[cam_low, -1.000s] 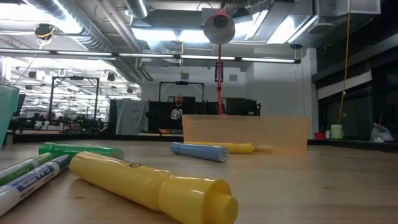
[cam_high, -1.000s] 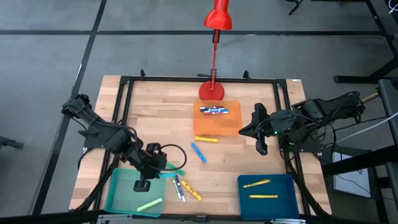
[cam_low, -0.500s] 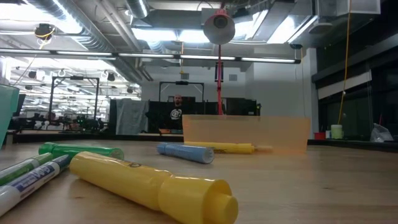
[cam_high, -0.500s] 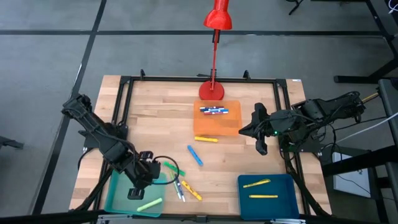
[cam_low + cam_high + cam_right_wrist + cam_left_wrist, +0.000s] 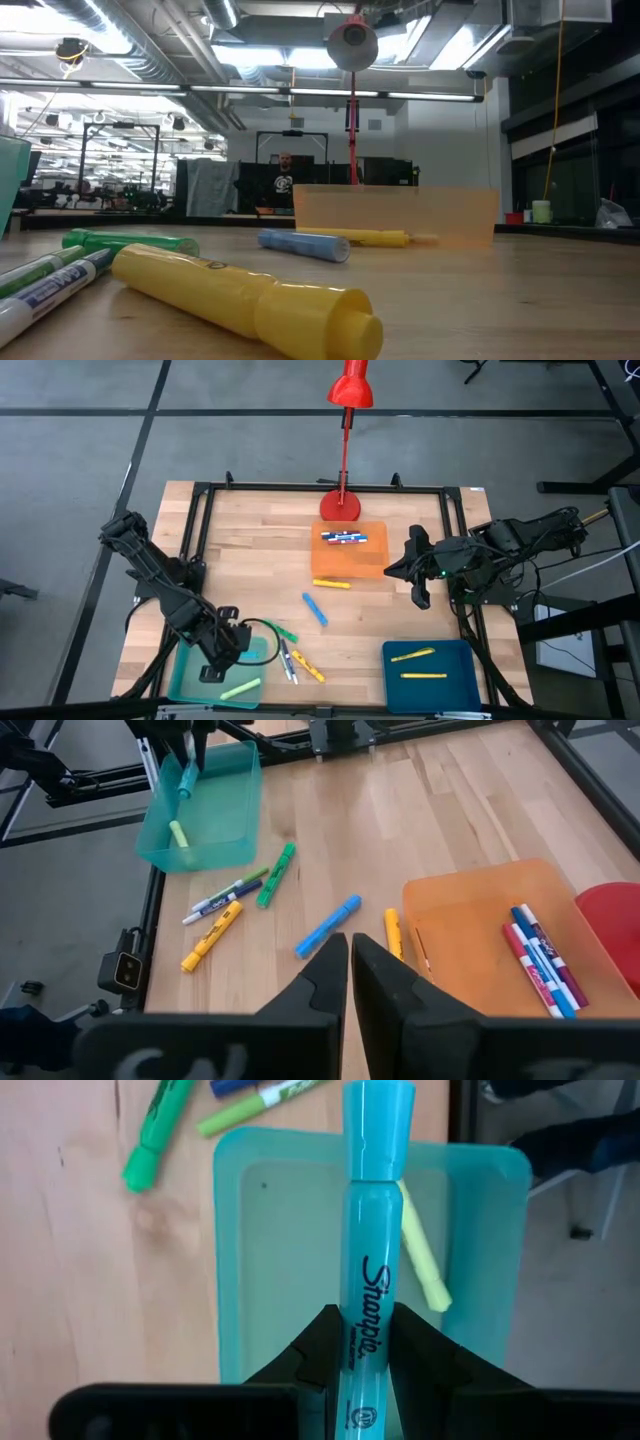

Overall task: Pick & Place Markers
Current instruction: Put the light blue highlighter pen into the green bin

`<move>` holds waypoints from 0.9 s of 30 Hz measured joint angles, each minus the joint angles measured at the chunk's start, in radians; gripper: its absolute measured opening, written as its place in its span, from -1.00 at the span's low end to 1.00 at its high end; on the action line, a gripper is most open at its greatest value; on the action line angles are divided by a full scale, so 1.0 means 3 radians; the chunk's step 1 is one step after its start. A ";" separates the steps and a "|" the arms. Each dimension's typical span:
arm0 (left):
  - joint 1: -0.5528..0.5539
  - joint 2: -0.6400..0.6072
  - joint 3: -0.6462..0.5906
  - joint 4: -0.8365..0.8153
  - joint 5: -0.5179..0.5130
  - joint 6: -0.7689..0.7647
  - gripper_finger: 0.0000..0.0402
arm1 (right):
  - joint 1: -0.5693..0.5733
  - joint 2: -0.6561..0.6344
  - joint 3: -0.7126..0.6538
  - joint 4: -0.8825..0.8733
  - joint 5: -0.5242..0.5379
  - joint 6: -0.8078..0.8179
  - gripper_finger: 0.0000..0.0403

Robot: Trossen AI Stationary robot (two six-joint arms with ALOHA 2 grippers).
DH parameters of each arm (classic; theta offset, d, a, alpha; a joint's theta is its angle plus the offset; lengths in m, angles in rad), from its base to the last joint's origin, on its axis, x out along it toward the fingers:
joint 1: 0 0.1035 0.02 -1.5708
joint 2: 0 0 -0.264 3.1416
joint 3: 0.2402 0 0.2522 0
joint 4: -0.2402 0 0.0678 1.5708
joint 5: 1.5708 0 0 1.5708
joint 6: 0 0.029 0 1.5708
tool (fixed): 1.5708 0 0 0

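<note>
If the left end effector (image 5: 365, 1342) lets go too near the rim, the turquoise plastic highlighter marker (image 5: 372, 1210) can bounce out of the shallow teal plastic tray (image 5: 260, 1280). The fingers pinch the marker's lower body; it sticks forward, hanging over the tray beside a yellow-green marker (image 5: 424, 1250). The right end effector (image 5: 349, 952), closed and empty, waits by the orange tray (image 5: 470, 910).

An industrial lab: exposed ceiling ducts (image 5: 150, 40), strip lights (image 5: 270, 55), and a framed wooden test table (image 5: 260, 560).
</note>
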 joint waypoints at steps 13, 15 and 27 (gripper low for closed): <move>-0.0003 0.0000 -0.0120 0.0071 0.0175 0.0089 -0.71 | 0.0000 0.0000 0.0000 0.0001 -0.0001 0.0022 -0.90; -0.0003 0.0000 -0.0120 0.0071 0.0174 0.0096 -0.71 | -0.0001 0.0000 0.0001 0.0001 0.0000 0.0022 -0.90; -0.0003 0.0033 -0.0120 0.0071 0.0168 0.0088 -0.71 | 0.0000 0.0000 0.0000 0.0001 -0.0001 0.0018 -0.90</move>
